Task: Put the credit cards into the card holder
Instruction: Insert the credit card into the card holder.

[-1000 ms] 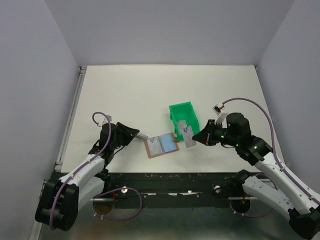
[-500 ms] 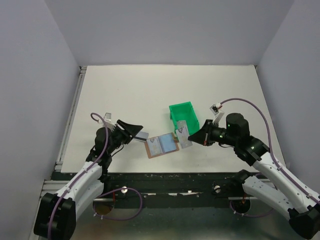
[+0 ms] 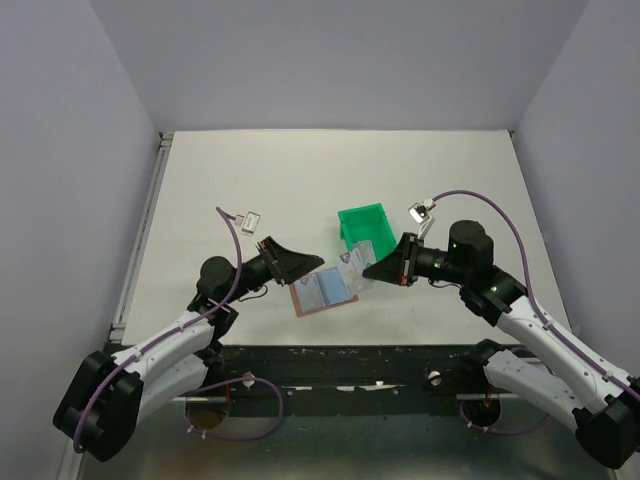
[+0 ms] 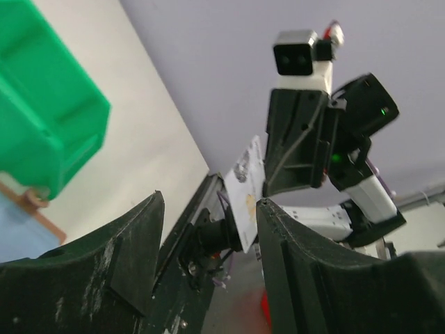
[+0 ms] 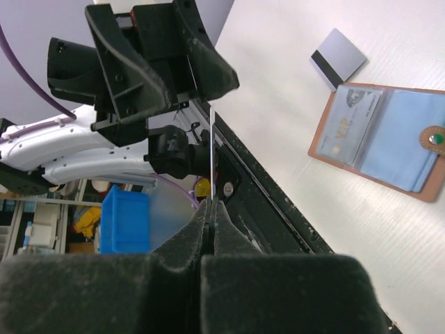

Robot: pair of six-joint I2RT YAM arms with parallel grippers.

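A first card [image 5: 351, 122] is pocketed in the open card holder [image 5: 389, 139] on the table [image 3: 250, 180], a second card [image 5: 211, 149] is pinched by the right gripper [image 5: 208, 210], a third card [image 5: 338, 58] is left loose beside the holder, and the left gripper [image 4: 208, 203] is held spread, empty.

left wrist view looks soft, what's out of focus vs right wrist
Left wrist view: green plastic bin blurred. Right wrist view: right gripper fingers blurred around a thin pale credit card, open tan leather card holder crisp.
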